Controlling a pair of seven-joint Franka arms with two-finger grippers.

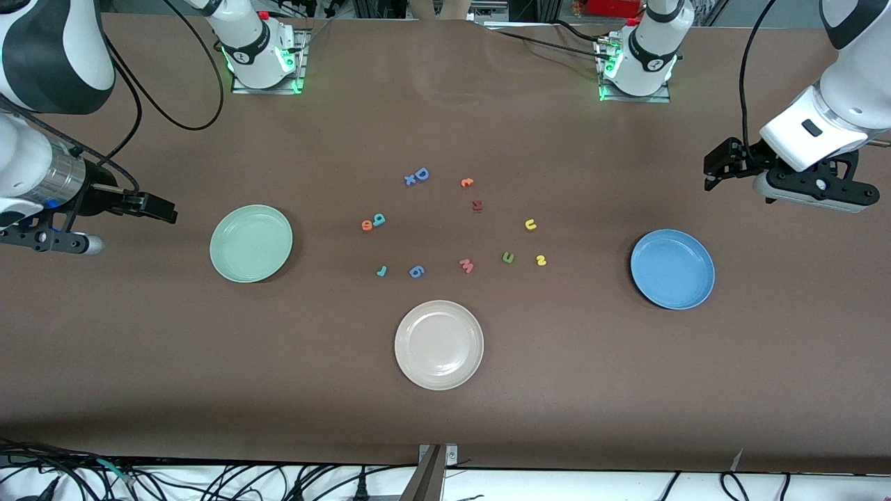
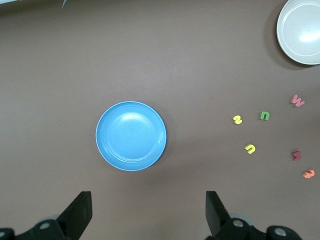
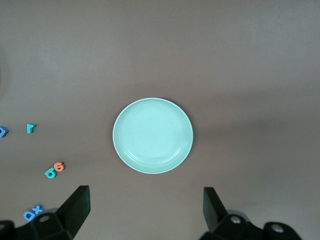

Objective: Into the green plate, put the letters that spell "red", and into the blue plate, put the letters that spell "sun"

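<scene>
The green plate is lying at the middle left of the front view, beside the open, empty right pincer. The blue plate is sitting at the middle right, lower than the open left pincer. Between the plates, the "red" letters and "sun" letters are resting on the tabletop, well apart from both pincers.

cream plate: cut by the left wrist view's edge
blue 6-shaped letter: half off the right wrist view
orange letter: too small to read
</scene>
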